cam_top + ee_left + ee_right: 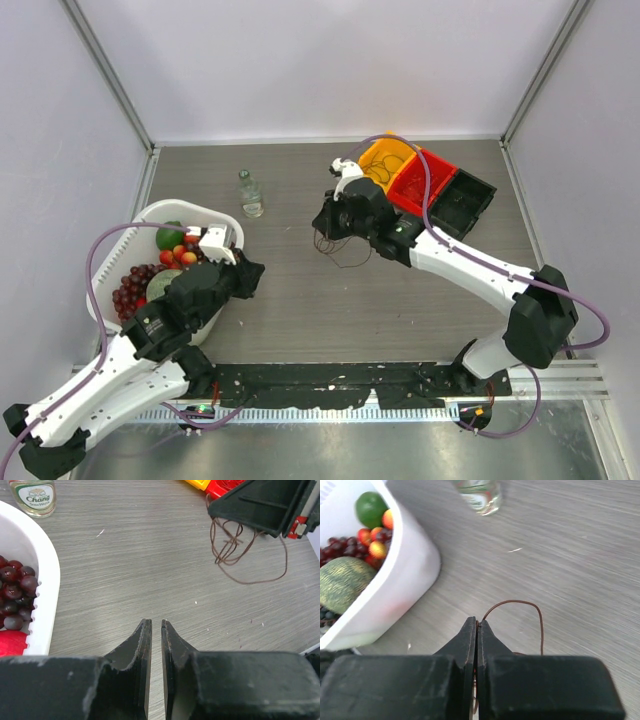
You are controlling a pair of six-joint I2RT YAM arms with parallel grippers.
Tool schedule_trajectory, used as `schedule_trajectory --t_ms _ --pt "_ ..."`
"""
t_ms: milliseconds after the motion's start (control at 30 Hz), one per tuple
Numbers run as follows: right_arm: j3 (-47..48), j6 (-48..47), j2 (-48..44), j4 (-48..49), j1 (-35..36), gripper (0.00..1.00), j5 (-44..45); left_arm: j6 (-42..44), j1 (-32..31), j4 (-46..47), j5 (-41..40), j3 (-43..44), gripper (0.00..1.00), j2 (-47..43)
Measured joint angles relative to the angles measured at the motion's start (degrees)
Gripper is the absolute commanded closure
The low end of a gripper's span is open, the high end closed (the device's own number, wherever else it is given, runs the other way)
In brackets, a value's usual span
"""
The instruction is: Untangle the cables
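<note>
The dark brown cables (345, 260) hang as thin loops from my right gripper (325, 228) at mid-table, their lower loops on or close to the grey table. In the right wrist view the right gripper (477, 622) is shut on a brown cable (540, 620) that arches out from the fingertips. The left wrist view shows the brown loops (250, 581) below the right gripper's black fingers. I cannot pick out any red cable clearly. My left gripper (252, 280) is beside the basket, well left of the cables. Its jaws (156, 622) stand almost together, with nothing between them.
A white basket (150, 215) of grapes and other fruit stands at the left, also seen in the wrist views (47, 570) (405, 580). A small glass bottle (250, 193) stands behind it. Yellow (385, 160), red (420, 180) and black (462, 200) bins sit at the back right.
</note>
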Motion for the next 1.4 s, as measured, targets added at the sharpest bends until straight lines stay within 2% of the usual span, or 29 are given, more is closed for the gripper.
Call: schedule_trajectory --t_ms 233,400,500,600,900,1000,1133,1267,1400 --pt "-0.22 -0.11 0.37 4.59 0.17 0.99 -11.04 0.79 -0.02 0.66 -0.68 0.00 0.83 1.20" --pt "-0.22 -0.24 0.39 7.19 -1.84 0.99 -14.25 0.79 -0.02 1.70 -0.94 0.00 0.83 1.99" --pt "-0.15 0.28 0.52 9.03 -3.96 0.99 -12.59 0.83 -0.02 2.16 -1.11 0.02 0.83 3.02" --pt "1.40 2.47 2.36 10.45 -7.26 0.99 -6.40 1.25 -0.02 3.10 -1.31 0.07 0.83 4.81" --pt "11.23 8.83 16.17 16.04 -22.01 0.99 9.73 2.78 0.00 6.75 -1.18 1.14 0.83 13.00" --pt "15.30 9.62 20.15 16.76 -25.57 0.99 10.80 2.78 0.00 8.37 -0.83 1.16 0.83 14.62" --pt "17.09 9.35 21.16 17.75 -26.32 0.99 10.47 2.78 0.02 10.03 -0.44 1.55 0.84 17.75" --pt "18.27 8.87 21.16 19.19 -25.44 0.99 7.50 2.75 0.13 10.71 0.13 2.95 0.84 22.45" --pt "18.29 9.20 21.16 19.21 -25.14 0.99 0.87 2.51 0.42 11.02 2.12 3.72 0.83 23.54"
